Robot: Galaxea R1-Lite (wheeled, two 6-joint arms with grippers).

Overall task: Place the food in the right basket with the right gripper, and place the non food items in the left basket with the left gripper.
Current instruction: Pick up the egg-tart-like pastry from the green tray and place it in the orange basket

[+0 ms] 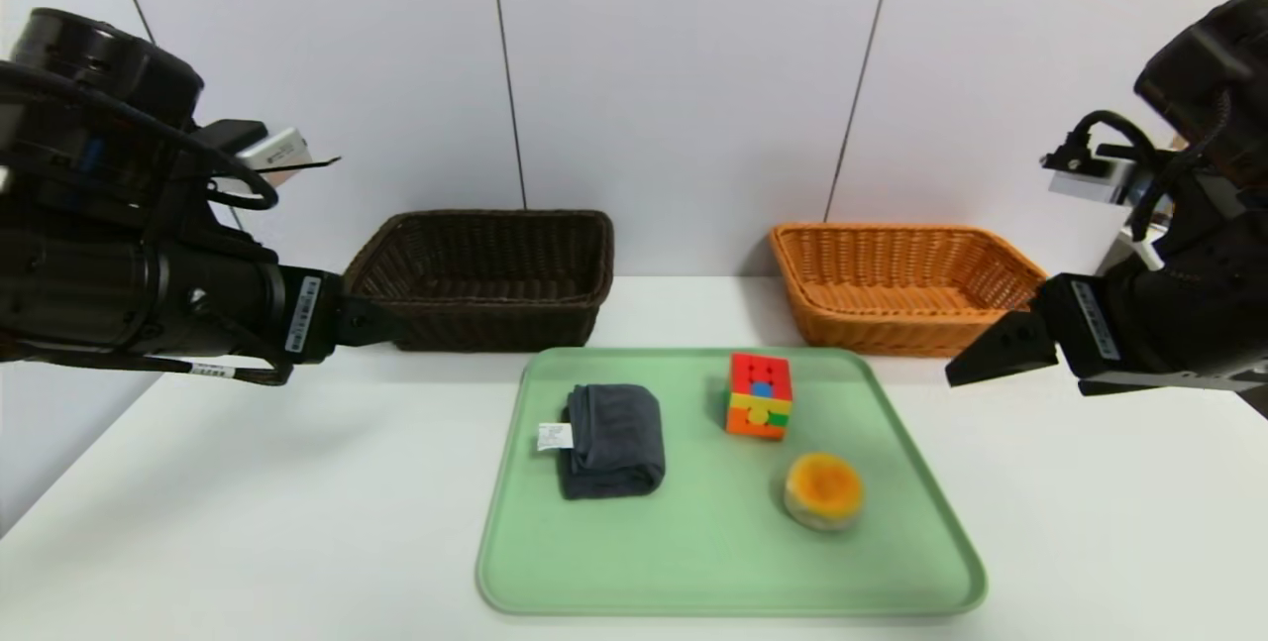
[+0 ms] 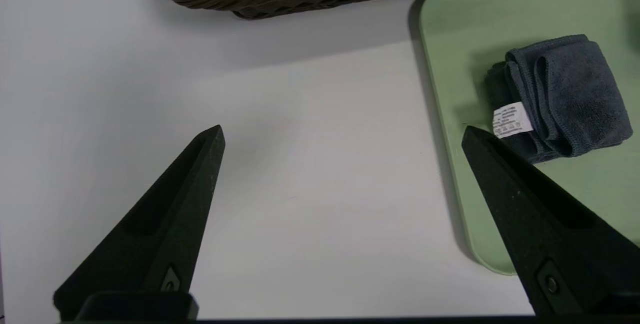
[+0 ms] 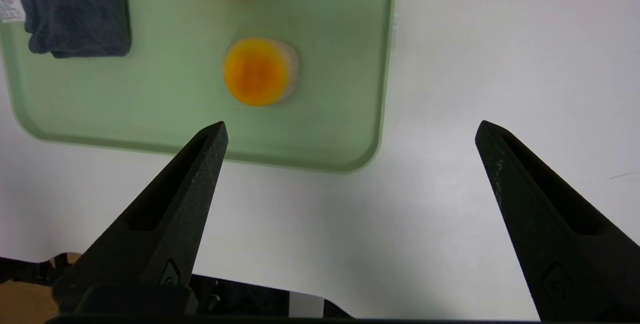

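On a green tray (image 1: 713,582) lie a folded dark grey cloth (image 1: 612,438), a colourful puzzle cube (image 1: 760,395) and a round orange-topped bun (image 1: 823,490). A dark brown basket (image 1: 485,276) stands behind the tray on the left, an orange basket (image 1: 901,286) on the right. My left gripper (image 2: 342,131) hangs open above bare table, left of the tray, with the cloth (image 2: 562,96) beyond one finger. My right gripper (image 3: 350,126) is open and empty, above the table off the tray's right near corner; the bun (image 3: 259,71) lies ahead of it.
The white table (image 1: 248,522) runs wide on both sides of the tray. A white panelled wall (image 1: 684,76) rises right behind the baskets. Both arms hang raised at the outer edges of the head view.
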